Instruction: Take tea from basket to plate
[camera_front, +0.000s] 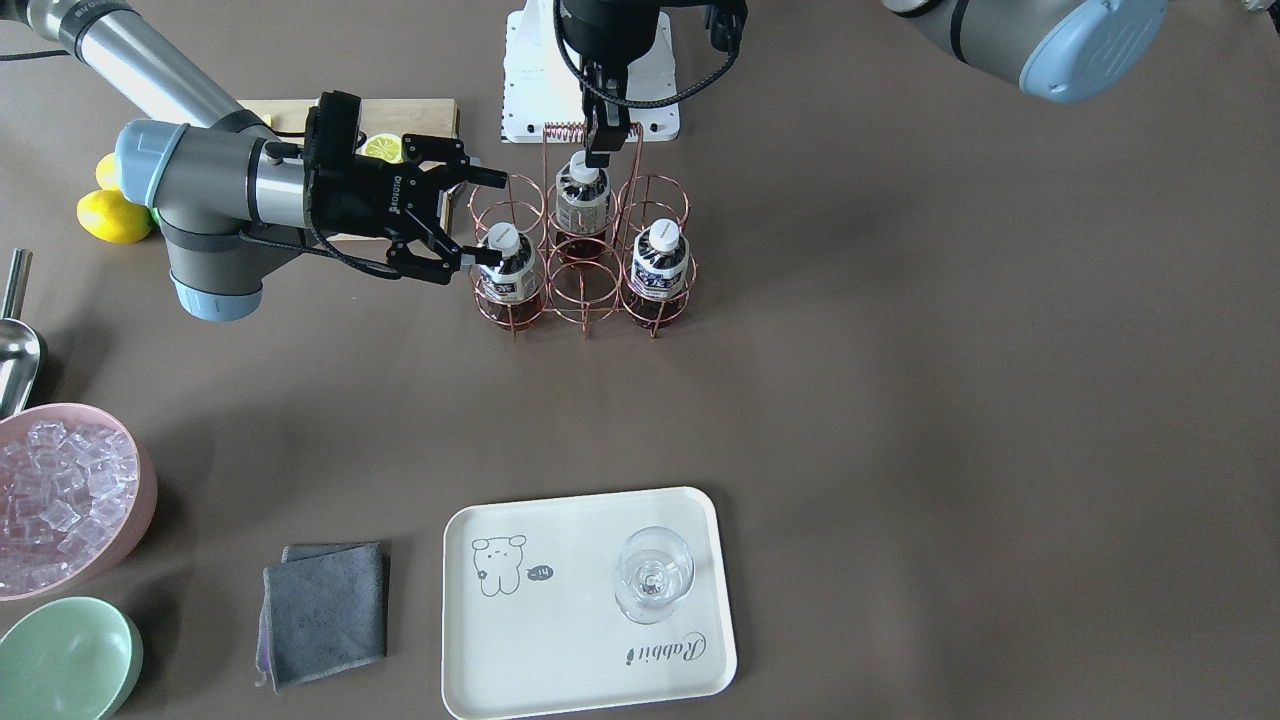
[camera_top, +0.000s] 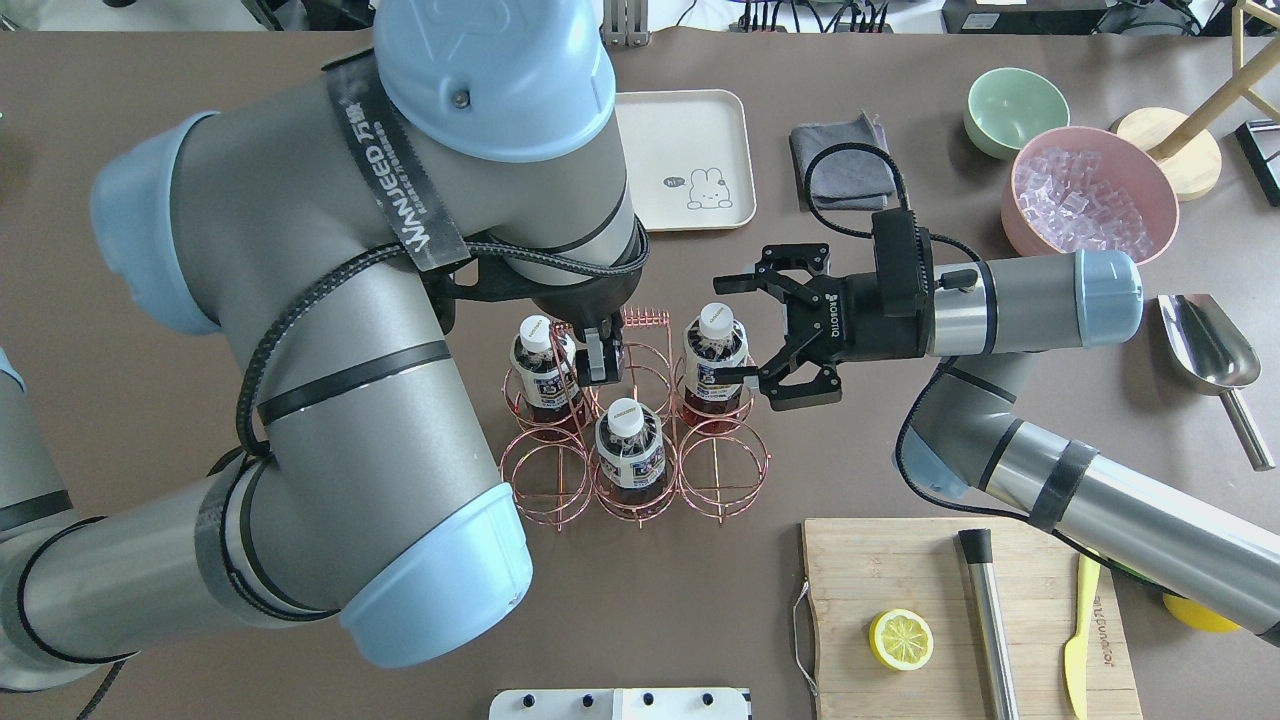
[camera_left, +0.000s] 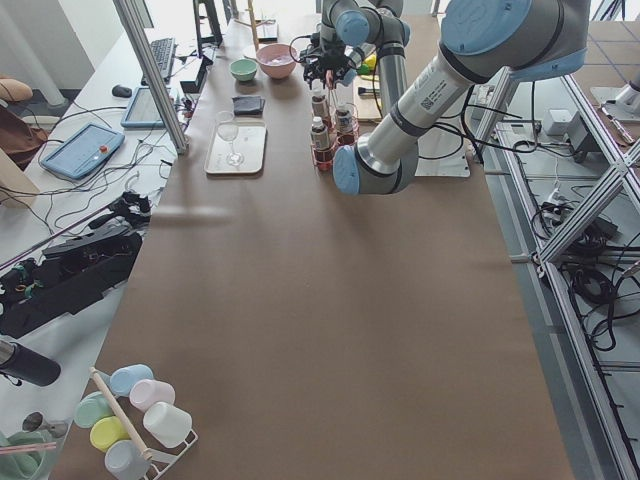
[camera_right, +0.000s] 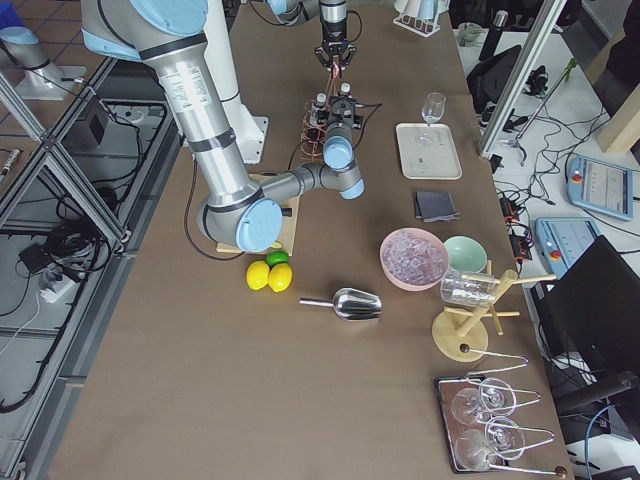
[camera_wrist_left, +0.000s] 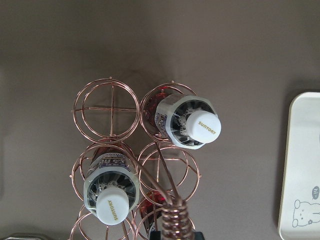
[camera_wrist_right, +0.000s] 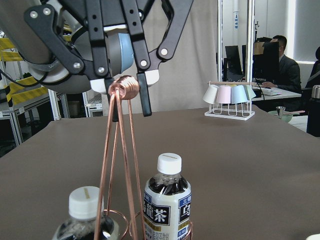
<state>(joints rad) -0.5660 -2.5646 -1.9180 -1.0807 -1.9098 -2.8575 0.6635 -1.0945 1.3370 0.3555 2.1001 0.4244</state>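
Brown tabletop runs the length of the room, with the basket standing near its middle. Take twelve o'clock as straight out from the robot. The tea stands upright in the basket's two o'clock cell, white cap up. A second bottle sits at ten o'clock and a third bottle at six.

The right gripper lies level at three o'clock of the tea, jaws spread wide to either side of its neck. Whether a finger touches it, I cannot tell. The left gripper points straight down, pinched narrow on the basket's coiled handle.

The plate lies well apart at twelve o'clock, with a glass standing on it.
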